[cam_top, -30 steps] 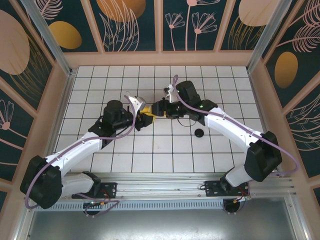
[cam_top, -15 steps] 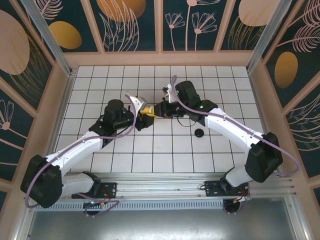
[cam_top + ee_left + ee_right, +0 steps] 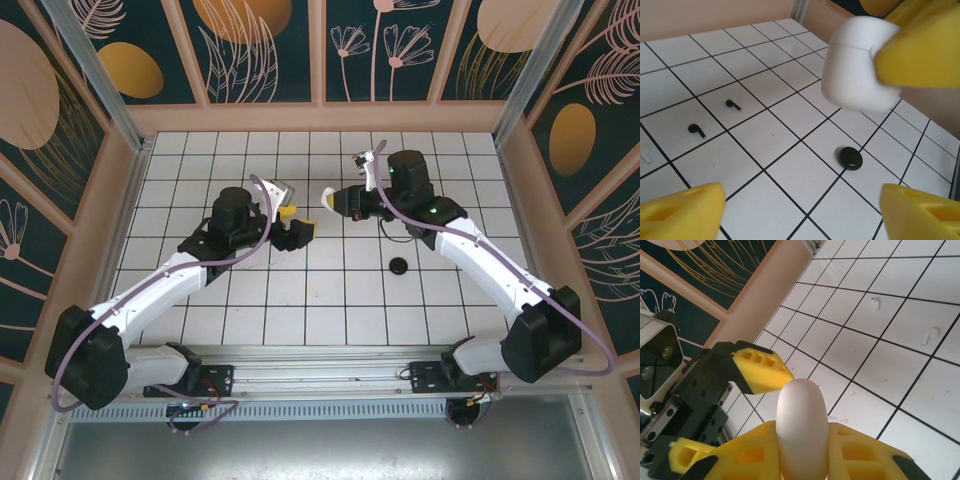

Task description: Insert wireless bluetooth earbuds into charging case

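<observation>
1. Both arms have drawn apart since a second ago. Then the grippers met over mid-table; now the right gripper [image 3: 338, 200] has pulled back toward the far right with the white charging case [image 3: 327, 203], while the left gripper [image 3: 297, 225] has let go and stands wide, nothing in it
2. Right gripper clamps the case by its sides between yellow fingers [image 3: 860, 455], clear above the table [image 3: 250, 300]; the lid looks closed
3. Two black earbuds [image 3: 732, 104] lie flat on the tiles, near each other, ahead and to the left in the left wrist view; their stems run roughly parallel, toward that view's lower right
4. Left gripper is free and faces them, but I judge its next job is closing on the case in the right gripper
5. Open tiles surround the buds, walls well off; a black disc [image 3: 850, 158] lies apart to the right
</observation>
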Tool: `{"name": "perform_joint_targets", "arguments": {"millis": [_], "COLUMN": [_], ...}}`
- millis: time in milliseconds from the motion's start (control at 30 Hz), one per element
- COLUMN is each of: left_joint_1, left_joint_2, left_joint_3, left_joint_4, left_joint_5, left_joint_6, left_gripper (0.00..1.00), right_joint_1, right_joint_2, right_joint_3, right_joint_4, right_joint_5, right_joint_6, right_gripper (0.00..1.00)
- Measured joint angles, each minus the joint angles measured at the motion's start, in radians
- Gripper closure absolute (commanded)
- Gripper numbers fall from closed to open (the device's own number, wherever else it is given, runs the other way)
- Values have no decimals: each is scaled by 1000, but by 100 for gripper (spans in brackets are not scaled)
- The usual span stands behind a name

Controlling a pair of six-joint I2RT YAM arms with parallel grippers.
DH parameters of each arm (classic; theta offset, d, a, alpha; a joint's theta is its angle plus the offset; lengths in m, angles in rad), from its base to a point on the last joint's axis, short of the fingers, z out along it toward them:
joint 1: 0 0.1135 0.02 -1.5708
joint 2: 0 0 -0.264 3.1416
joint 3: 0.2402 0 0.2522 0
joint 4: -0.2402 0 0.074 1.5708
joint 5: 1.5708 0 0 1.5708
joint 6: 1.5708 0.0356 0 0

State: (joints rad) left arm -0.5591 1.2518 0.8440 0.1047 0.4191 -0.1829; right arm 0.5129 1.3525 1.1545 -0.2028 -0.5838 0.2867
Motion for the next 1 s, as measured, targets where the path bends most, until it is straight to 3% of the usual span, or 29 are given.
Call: {"name": "perform_joint_targets", "arguments": {"millis": [100, 300, 533, 800, 1000], "left_joint_1": [28, 102, 103, 107, 109], "left_joint_2": [-31, -66, 19, 82, 107], "left_joint_3": [-26, -128, -50, -21, -3], "left_joint_4": [27, 264, 363, 397, 420], "left_joint_5": [58, 307, 543, 650, 659], "left_joint_6": [-2, -61, -103, -155, -191], "left_gripper": [16, 17, 29, 40, 55], "right_joint_1": [-32, -36, -36, -32, -21], "right_joint_2": [-2, -18, -22, 16, 55], "right_joint_3": [0, 0, -9, -5, 8], "right_joint_4": [-18, -34, -15, -7, -8], "right_joint_5": [-43, -159, -336, -467, -497], "right_joint_6": [-68, -209, -288, -289, -289], "right_gripper": [91, 89, 89, 87, 84]}}
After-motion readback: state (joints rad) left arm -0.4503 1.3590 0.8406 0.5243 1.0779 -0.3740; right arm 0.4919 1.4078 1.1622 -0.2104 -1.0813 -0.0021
